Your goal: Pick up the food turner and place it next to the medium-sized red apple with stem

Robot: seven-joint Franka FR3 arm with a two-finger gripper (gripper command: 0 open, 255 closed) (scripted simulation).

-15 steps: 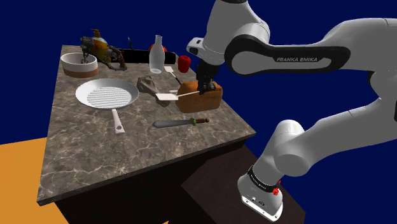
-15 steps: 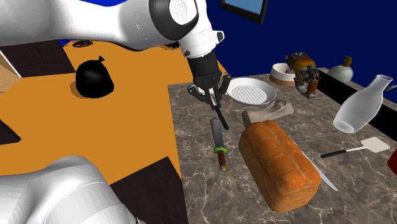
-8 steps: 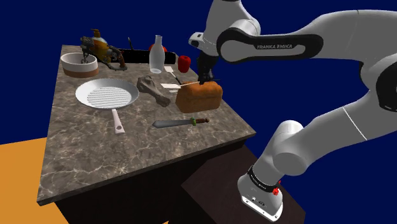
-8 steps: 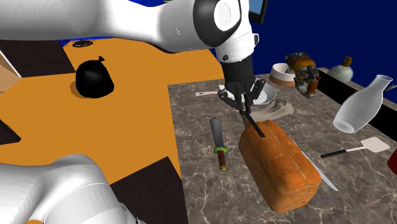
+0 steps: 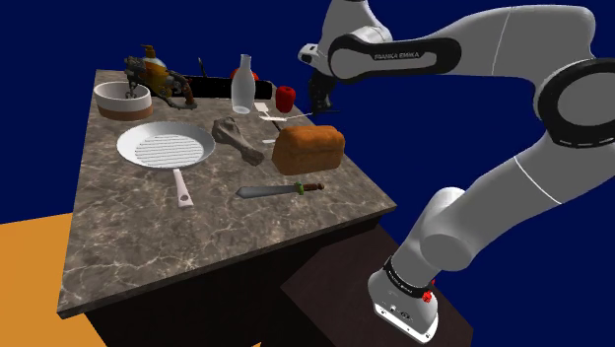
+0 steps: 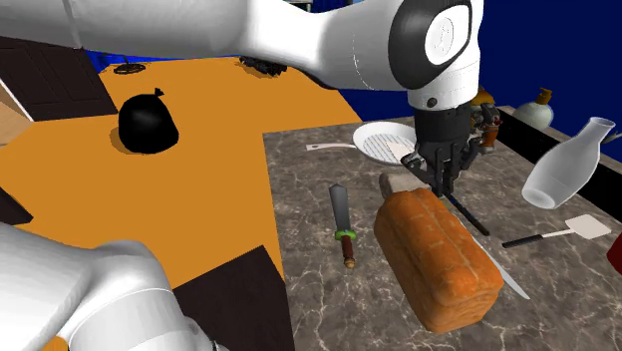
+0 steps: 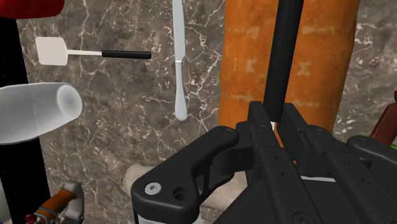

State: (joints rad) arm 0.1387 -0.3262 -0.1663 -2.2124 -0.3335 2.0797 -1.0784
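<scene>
My gripper (image 5: 317, 106) is shut on the black handle of a food turner (image 5: 286, 116) and holds it in the air over the far end of the orange-brown bread loaf (image 5: 308, 148). In the wrist view the handle (image 7: 283, 57) runs out from between my fingers across the loaf (image 7: 248, 63). The gripper (image 6: 439, 179) hangs above the loaf (image 6: 439, 259). The red apple (image 5: 285, 97) stands at the back of the table, left of the gripper in the shoulder view. A second white-bladed turner (image 6: 563, 233) lies flat on the table near the apple (image 6: 616, 249).
On the marble table (image 5: 118, 246) lie a white frying pan (image 5: 166, 146), a green-banded knife (image 5: 279, 189), a grey bone-like lump (image 5: 237, 133) and a white table knife (image 7: 180, 63). A pale bottle (image 5: 243, 87), a bowl (image 5: 122, 101) and a figurine (image 5: 158, 77) stand at the back.
The gripper has carried the turner up and toward the back of the table, from the loaf's side by the green-banded knife to above its far end, closer to the apple.
</scene>
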